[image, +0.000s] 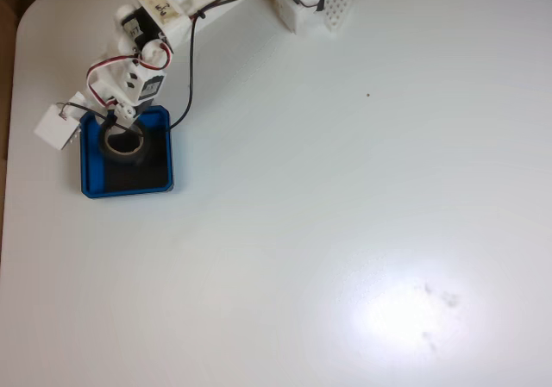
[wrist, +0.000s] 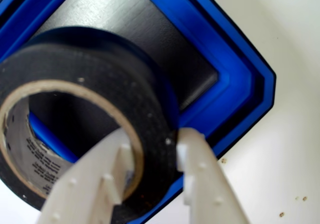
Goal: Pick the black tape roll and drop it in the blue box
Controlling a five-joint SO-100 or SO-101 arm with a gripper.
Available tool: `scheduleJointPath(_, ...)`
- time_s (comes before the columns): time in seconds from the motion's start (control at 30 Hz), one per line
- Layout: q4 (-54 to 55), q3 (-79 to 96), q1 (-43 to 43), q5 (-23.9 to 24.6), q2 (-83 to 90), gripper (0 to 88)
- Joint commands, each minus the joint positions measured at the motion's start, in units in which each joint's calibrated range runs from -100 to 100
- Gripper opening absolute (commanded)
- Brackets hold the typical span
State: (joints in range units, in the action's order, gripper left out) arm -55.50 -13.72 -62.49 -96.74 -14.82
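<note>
1. Black tape roll (wrist: 95,79): matte dark band, textured like cloth, around a tan cardboard core with an open centre; small pale specks on the band in the wrist view.
2. Printed text on the inside of the core, at lower left in the wrist view; too small and curved to read.
3. Blue box (image: 89,159): shallow square tray, bright blue walls with rounded corners and a stepped rim, flat black floor.
4. In the fixed view, black tape roll (image: 123,143) over the upper half of the blue box, inside its outline; bare black floor below it.
5. Blue box (wrist: 235,84) in the wrist view behind and under the roll; resting on the floor or held just above it cannot be told.
6. Tool (wrist: 150,159) clenched on the roll's wall: one white finger inside the core, the other against the outer band.
7. Tool (image: 121,121) at the box's upper edge in the fixed view, white arm running up and to the right from the box.
8. White surface (image: 345,189) around the box, a few small brown crumbs just beside its corner in the wrist view.
</note>
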Motion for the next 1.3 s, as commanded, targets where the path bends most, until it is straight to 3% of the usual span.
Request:
scheduleJointPath(0.0, 1.2, -2.4, -0.7, 0.2, 1.1, 3.3)
scheduleJointPath(0.27, 1.2, -2.2, -0.9, 0.2, 1.3, 13.5)
scheduleJointPath(0.53, 1.2, 1.9, -0.9, 0.2, 5.6, 13.8)
scheduleJointPath(0.8, 3.2, 22.3, 0.0, 0.4, 22.9, 14.0)
scheduleJointPath(1.27, 18.2, 67.4, 5.0, 0.6, 61.3, 14.7)
